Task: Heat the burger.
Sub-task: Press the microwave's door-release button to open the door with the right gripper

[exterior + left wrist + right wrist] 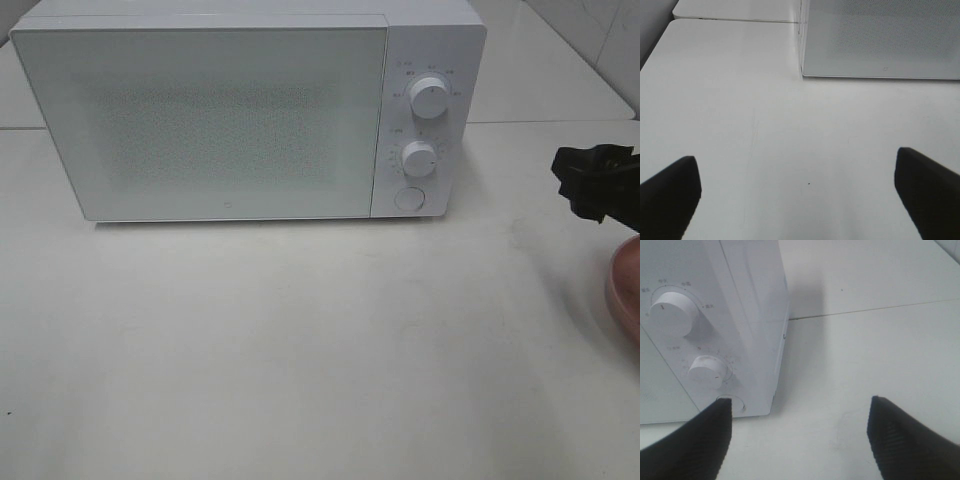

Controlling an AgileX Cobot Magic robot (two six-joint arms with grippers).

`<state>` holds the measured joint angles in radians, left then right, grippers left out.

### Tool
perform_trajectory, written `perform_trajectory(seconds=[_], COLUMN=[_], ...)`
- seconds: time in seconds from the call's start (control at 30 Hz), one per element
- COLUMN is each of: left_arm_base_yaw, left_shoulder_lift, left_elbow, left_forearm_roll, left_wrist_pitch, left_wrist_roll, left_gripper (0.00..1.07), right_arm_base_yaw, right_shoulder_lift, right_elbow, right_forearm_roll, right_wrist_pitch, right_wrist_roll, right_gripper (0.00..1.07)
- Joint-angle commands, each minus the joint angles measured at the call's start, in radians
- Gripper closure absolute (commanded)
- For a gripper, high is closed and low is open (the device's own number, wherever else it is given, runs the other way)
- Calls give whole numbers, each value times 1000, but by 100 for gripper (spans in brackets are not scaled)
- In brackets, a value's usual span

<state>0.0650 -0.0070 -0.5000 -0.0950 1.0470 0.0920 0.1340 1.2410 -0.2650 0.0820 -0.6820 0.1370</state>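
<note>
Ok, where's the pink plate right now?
In the high view, the pink plate sits at the far right edge of the table, mostly cut off by the frame, close to the right gripper and well right of the white microwave.

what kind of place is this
Probably a mock kitchen for robot tests: a white microwave, door shut, on a plain white table, with a pink plate off to the right.

Plate [626, 292] right of microwave [230, 110]
</note>
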Motion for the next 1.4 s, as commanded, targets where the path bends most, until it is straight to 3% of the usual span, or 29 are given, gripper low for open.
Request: perform_trajectory(seconds=[0.03,0.17,0.43,0.73,0.93,1.03,1.3,1.4], left_arm_base_yaw=[-5,-5,-5,-5,-5,-5,-5,-5], left_shoulder_lift=[-23,-23,-23,-23,-23,-23,-23,-23], left_elbow=[3,3,3,3,3,3,3,3], left_forearm_roll=[-7,-7,-7,-7,-7,-7,-7,-7], left_wrist_pitch=[-9,-9,-9,-9,-9,-9,-9,-9], left_wrist_roll=[-1,-1,-1,-1,-1,-1,-1,-1], left_gripper=[9,9,9,9,9,9,9,9], right_arm_base_yaw=[-1,38,308,386,394,406,654,700], right_shoulder_lift=[-4,-4,-4,36,288,320,478,495], right_elbow=[39,55,64,65,65,65,9,-29], right_forearm_roll=[32,70,356,471,485,499,843,875], right_wrist_pitch=[-77,-95,-137,-226,-494,-531,-651,-652], right_wrist_roll=[-4,-5,-251,-395,-393,-393,-397,-410], right_gripper=[33,33,33,33,33,33,33,33])
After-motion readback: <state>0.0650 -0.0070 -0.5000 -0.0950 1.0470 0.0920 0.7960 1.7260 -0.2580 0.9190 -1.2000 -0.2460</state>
